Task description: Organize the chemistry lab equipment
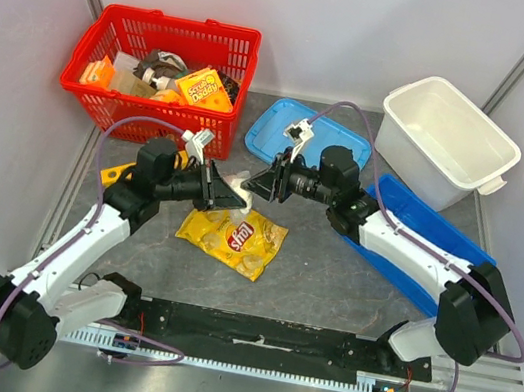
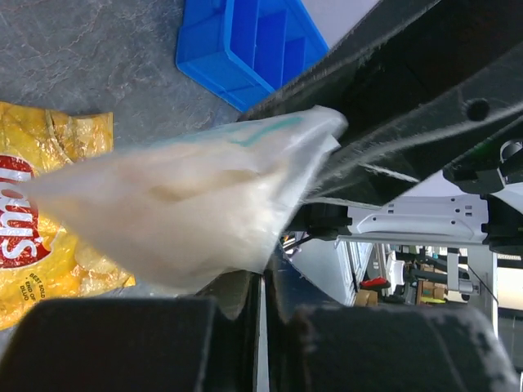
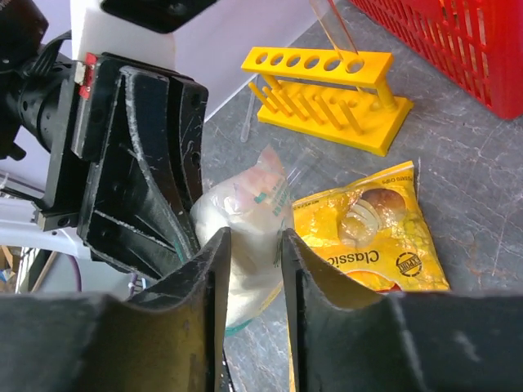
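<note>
Above the chip bag (image 1: 234, 237), the plastic bag (image 2: 180, 212) clamped in the left gripper's (image 1: 215, 188) closed jaws should be steadied while the right gripper's (image 3: 249, 269) parted jaws (empty) are centred on it.

Yellow chip bag (image 1: 232, 239) (crumpled) flat on the grey table (image 1: 327, 289)

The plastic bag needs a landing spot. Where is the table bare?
Bare table lies between the chip bag, the right arm and the front rail. Crowded where the left tool and right tool meet at the plastic bag, near the yellow rack.
</note>
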